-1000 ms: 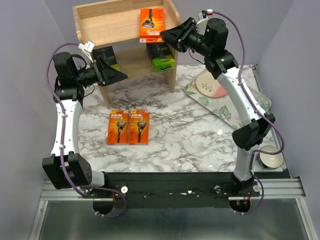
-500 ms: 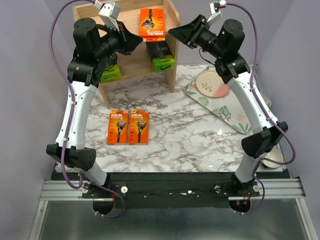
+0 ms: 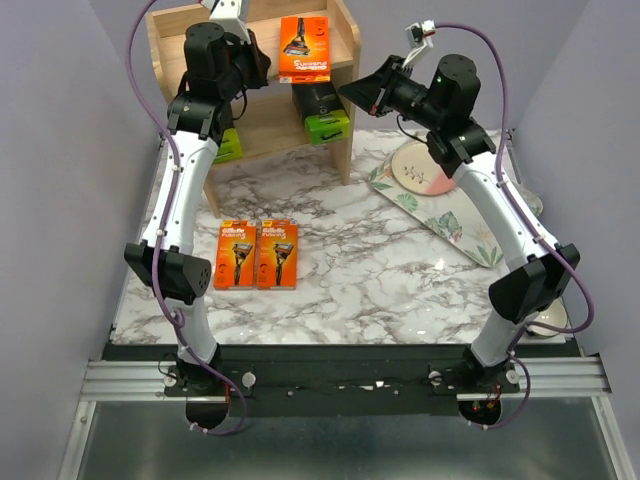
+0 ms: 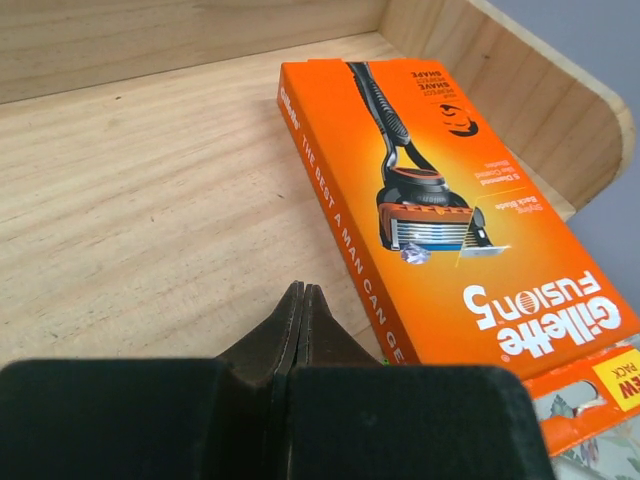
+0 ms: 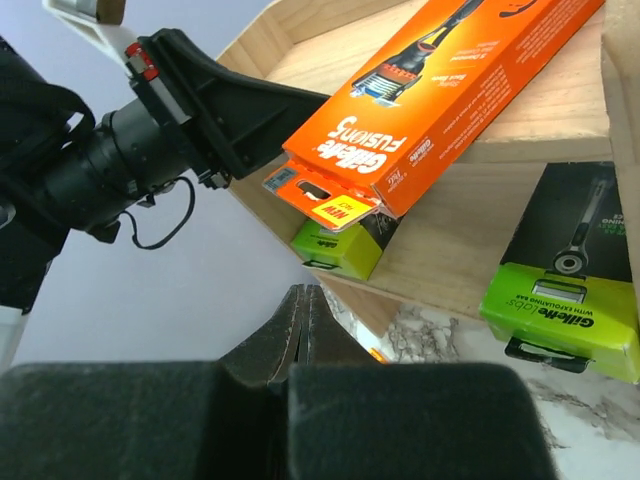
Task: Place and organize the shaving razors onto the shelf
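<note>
Overhead coverage shows three of the five razor packs already housed on the wooden shelf (image 3: 190, 45). An orange Gillette Fusion5 pack (image 3: 304, 47) is laid flat on the upper tier towards its right side. A dark Gillette Labs pack (image 3: 320, 112) is seen on the lower tier at the right, and a second dark pack (image 3: 225, 148) is partly hidden by the left arm at that tier's left end. Two orange packs (image 3: 234, 255) are lined up side by side on the marble table (image 3: 380, 270) in front of the shelf, well apart from both grippers, so the job is judged a little over half done, with these two left to be fetched and shelved. The left gripper (image 3: 262, 66) is raised over the upper tier, and the right gripper (image 3: 345, 90) is held just off the shelf's right panel. From the left wrist, the fingers are seen pressed together on nothing, above bare board just beside the Fusion5 pack's long edge. From the right wrist, the jaws are likewise seen closed and empty, pointed at the shelf, and that pack's hang-tab end is seen jutting past the tier's front edge, so some straightening may be wanted.
</note>
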{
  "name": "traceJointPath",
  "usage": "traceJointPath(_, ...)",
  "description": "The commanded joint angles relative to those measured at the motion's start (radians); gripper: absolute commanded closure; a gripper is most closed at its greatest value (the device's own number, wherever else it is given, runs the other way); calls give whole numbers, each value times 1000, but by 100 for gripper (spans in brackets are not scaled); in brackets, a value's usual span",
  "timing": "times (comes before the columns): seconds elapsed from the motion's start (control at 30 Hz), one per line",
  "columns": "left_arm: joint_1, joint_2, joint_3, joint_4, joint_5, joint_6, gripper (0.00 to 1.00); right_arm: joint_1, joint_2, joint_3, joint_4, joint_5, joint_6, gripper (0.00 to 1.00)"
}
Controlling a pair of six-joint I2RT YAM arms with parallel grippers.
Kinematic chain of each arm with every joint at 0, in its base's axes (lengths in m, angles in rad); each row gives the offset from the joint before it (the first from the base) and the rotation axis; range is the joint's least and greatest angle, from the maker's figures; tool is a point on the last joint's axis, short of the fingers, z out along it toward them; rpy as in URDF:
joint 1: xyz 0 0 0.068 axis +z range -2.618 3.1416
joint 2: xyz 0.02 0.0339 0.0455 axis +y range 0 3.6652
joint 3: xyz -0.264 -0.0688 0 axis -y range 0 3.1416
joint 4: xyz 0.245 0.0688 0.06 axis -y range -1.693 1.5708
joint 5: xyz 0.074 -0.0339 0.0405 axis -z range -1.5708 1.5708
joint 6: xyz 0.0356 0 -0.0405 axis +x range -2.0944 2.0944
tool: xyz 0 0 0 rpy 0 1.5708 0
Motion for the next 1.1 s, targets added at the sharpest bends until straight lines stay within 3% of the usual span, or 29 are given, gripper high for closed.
traceJointPath(0.0,-6,26,18,7,11,7,100,17,71,63,34,-56,-43,99)
traceJointPath(0.4,-88,129,81,58,48,-1,100,27,225,213,34,-16,-15,99)
traceJointPath(0.83,-134,218,179,85,-159,51,100,25,340,393,35,111,-70,99)
traceJointPath(1.07,-140,247,201,90,-180,60,97,27,365,407,35,155,-87,99)
